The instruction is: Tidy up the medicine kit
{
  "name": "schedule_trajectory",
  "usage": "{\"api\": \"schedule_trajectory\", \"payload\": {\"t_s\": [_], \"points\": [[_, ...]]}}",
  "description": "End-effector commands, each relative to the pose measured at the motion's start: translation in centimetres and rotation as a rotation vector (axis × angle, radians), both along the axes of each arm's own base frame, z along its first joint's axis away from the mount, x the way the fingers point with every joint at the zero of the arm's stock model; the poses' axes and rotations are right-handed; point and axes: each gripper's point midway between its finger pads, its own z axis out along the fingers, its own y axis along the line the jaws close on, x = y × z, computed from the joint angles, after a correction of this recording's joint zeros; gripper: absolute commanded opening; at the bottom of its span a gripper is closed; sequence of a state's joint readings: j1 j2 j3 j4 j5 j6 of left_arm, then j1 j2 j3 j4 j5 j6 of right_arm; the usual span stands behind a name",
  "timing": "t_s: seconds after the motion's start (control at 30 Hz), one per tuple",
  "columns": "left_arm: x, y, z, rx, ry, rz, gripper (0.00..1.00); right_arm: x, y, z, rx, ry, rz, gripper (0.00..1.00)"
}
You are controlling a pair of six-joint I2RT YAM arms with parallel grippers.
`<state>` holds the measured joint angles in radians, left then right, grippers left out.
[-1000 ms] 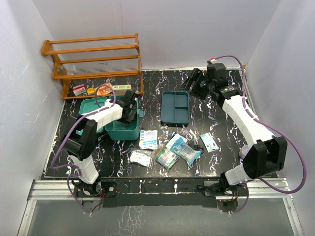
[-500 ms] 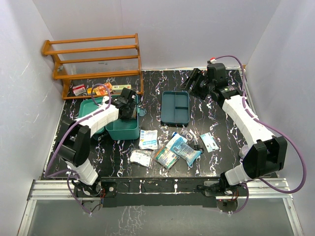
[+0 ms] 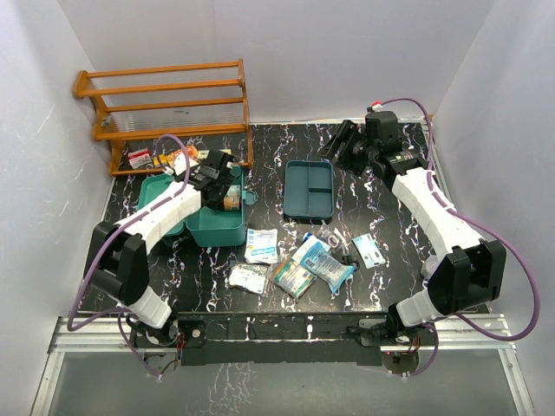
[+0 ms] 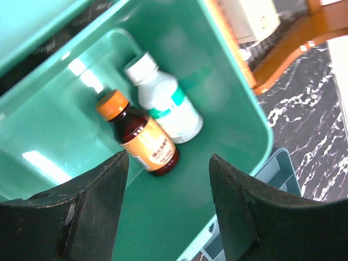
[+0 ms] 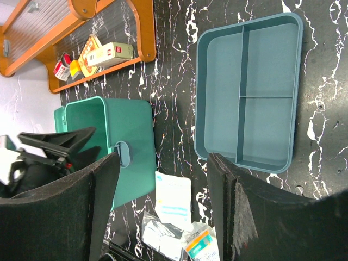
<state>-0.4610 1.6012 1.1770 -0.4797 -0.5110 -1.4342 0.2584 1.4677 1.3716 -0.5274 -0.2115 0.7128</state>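
Observation:
The medicine kit [image 3: 217,232] is a teal-green case standing open left of centre, its lid [image 3: 154,189] laid back to the left. On its floor lie a brown bottle with an orange cap [image 4: 144,142] and a white bottle [image 4: 166,103], side by side. My left gripper [image 3: 224,184] hovers over the kit's back part; in the left wrist view it [image 4: 168,163] is open with nothing between its fingers. My right gripper [image 3: 340,143] hangs at the back right, and the right wrist view shows it [image 5: 163,163] open and empty, high above the table.
A darker teal divided tray [image 3: 299,201] lies right of the kit. Several medicine packets [image 3: 293,276] and a white sachet [image 3: 261,245] are scattered in front. A wooden slatted rack [image 3: 165,104] stands at the back left with small boxes [image 3: 143,159] under it.
My left gripper has drawn back from the kit's inside toward the rack and widened slightly, uncovering the brown bottle. The right arm has not moved.

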Motion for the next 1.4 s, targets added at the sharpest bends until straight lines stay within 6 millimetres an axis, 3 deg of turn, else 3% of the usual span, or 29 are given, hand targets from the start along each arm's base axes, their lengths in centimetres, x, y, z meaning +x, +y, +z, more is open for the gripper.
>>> {"api": "schedule_trajectory", "payload": {"t_s": [0.0,0.3,0.57,0.67,0.8,1.03,1.2,1.37], "points": [[1.1,2.1,6.6,0.23,-0.143,-0.166,0.59,0.5,-0.5,0.6,0.013,-0.024,-0.034,0.62],[0.5,2.1,9.4,0.402,-0.219,-0.437,0.62,-0.8,-0.7,-2.4,-0.032,0.023,0.003,0.62],[1.4,0.0,15.2,0.491,-0.407,-0.645,0.73,-2.7,-0.8,-5.7,-0.114,0.022,0.12,0.65],[1.7,-0.5,16.1,0.502,-0.437,-0.68,0.77,-3.9,-1.5,-7.2,-0.157,0.05,0.131,0.67],[2.1,-1.6,16.8,0.508,-0.462,-0.744,0.79,-6.9,-2.1,-10.0,-0.214,0.152,0.16,0.67],[1.7,-4.2,17.6,0.477,-0.52,-0.917,0.8,-14.7,-1.6,-14.7,-0.263,0.376,0.25,0.66],[0.0,-6.3,17.8,0.385,-0.557,-1.035,0.85,-17.4,-2.1,-15.9,-0.29,0.462,0.198,0.64],[-2.3,-7.0,17.5,0.314,-0.576,-1.09,0.88,-19.9,-4.6,-16.6,-0.346,0.549,0.031,0.66]]}}
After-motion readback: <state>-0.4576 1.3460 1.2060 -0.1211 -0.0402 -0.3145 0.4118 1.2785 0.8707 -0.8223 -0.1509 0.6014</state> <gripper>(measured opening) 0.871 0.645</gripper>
